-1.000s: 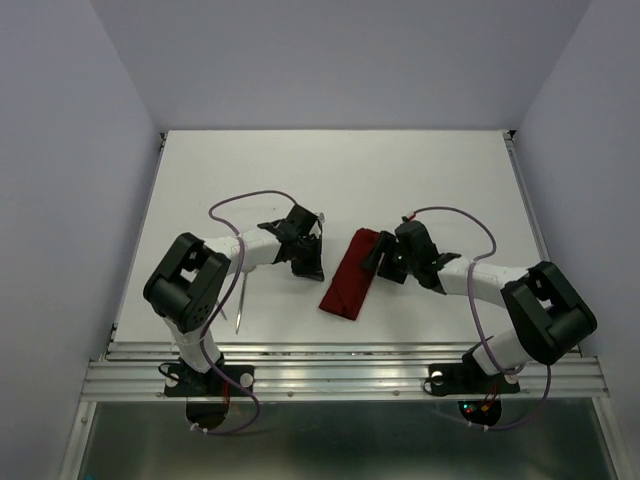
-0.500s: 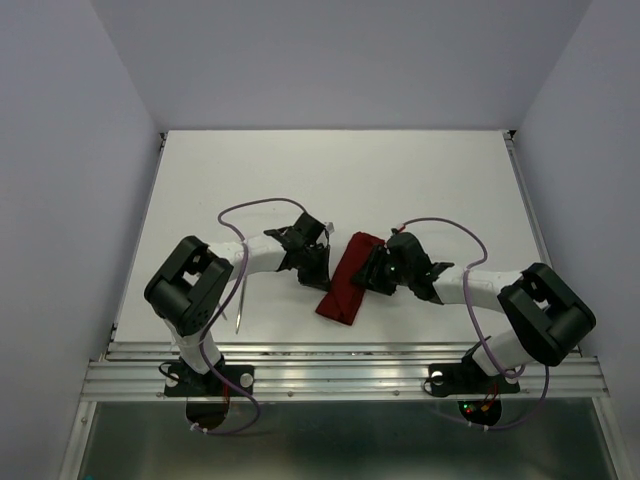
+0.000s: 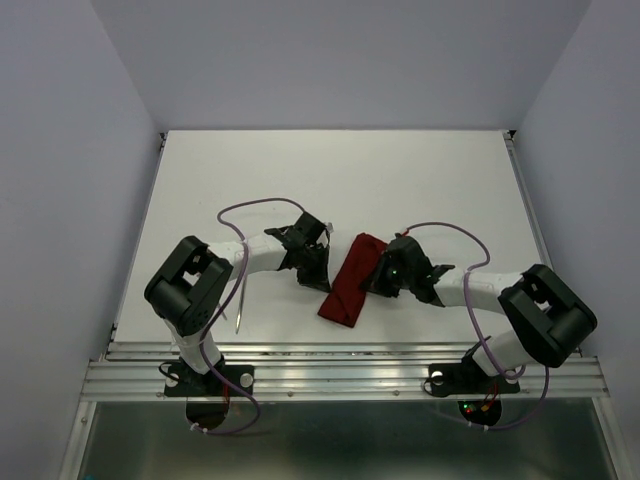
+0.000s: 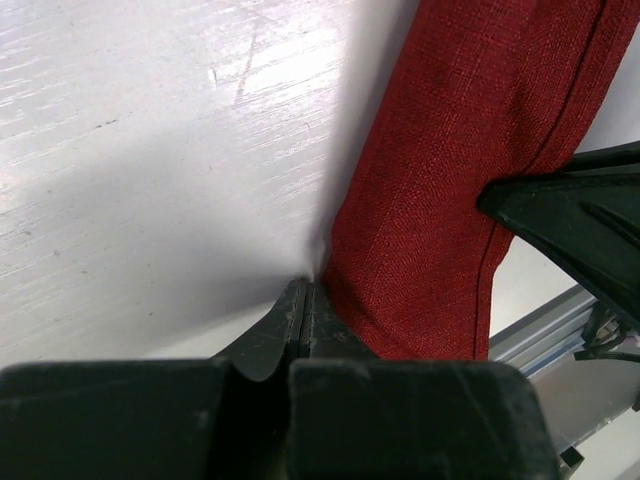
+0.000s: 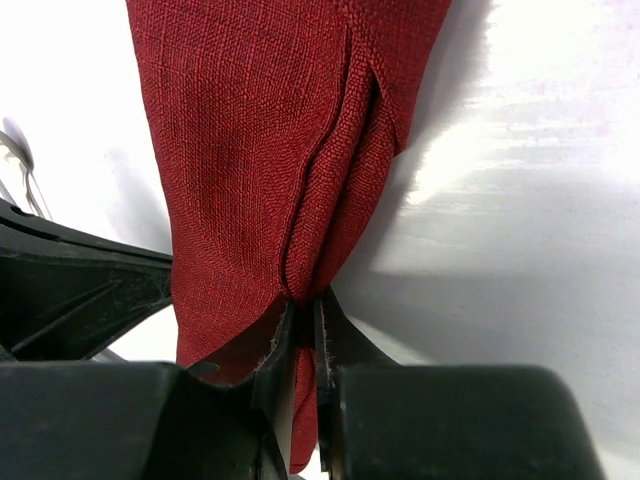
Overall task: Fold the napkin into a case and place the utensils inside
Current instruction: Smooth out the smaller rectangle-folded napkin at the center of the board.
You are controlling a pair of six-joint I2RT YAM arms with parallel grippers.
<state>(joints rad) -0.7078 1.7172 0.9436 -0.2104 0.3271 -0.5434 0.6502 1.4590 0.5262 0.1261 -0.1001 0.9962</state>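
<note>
right gripper (image 5: 303, 310): clamped on napkin (image 5: 250, 150) fold at its tips
left gripper (image 4: 303, 300): together, tips at napkin edge; grip unclear
risk: thin pinch slips, or pull drags napkin and undoes fold

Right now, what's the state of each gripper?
Left gripper: closed, tips at the napkin edge; a pinch cannot be told.
Right gripper: closed on a napkin fold.

White bench (image 3: 400, 180), surface scuffed. Plain pale lavender-grey walls (image 3: 330, 60) on three sides. Aluminium rail (image 3: 340, 375) along near edge. Lighting even.
</note>
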